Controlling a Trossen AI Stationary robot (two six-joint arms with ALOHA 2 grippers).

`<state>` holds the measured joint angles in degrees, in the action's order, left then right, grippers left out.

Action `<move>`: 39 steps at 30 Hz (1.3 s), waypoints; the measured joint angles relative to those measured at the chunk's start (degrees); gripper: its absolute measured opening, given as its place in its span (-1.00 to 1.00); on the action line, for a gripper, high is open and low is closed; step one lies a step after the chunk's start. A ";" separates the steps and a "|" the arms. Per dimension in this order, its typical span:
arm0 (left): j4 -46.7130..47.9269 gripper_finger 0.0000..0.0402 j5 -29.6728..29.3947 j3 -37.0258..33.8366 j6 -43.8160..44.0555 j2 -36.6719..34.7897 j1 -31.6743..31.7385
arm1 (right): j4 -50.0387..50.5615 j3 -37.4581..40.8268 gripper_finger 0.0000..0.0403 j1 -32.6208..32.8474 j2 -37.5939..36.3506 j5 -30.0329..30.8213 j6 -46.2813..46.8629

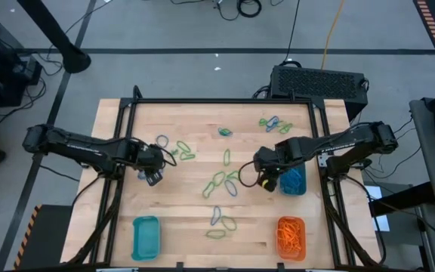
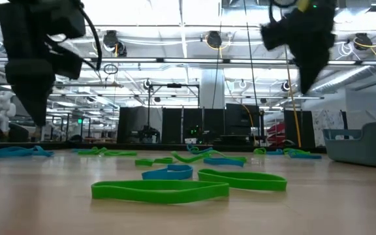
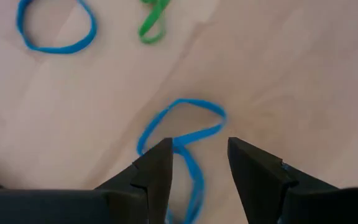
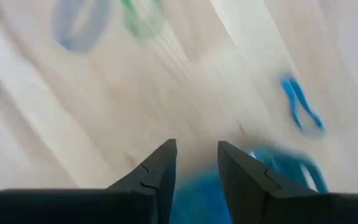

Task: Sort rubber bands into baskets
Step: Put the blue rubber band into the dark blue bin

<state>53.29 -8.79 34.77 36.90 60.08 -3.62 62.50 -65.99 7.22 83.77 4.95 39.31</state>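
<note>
Left gripper [image 3: 199,163] hangs open over a blue rubber band [image 3: 178,140]; closing off-centre could pinch nothing. Right gripper [image 4: 196,167], seemingly empty, hovers beside the blue basket [image 1: 294,181].

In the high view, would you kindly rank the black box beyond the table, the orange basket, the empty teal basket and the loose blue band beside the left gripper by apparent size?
1. Black box, clearly largest.
2. Orange basket and empty teal basket: they look alike, so unranked.
3. Blue rubber band near the left gripper, far smaller.
</note>
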 joint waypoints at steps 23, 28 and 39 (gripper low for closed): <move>-5.97 -0.19 -2.21 0.02 -8.05 19.35 -0.18 | -36.22 -0.23 -0.46 3.81 0.00 1.23 -23.87; -6.25 -0.20 -2.17 0.06 -9.20 20.22 -0.20 | -39.50 -0.23 -0.46 3.92 0.02 2.79 -24.61; -6.65 -0.91 3.34 -0.01 -9.24 20.33 -0.15 | -42.08 -0.23 -0.46 4.20 0.48 6.02 -26.73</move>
<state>46.64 -5.46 34.76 27.66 80.40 -3.77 20.42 -66.22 11.41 84.24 10.97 12.58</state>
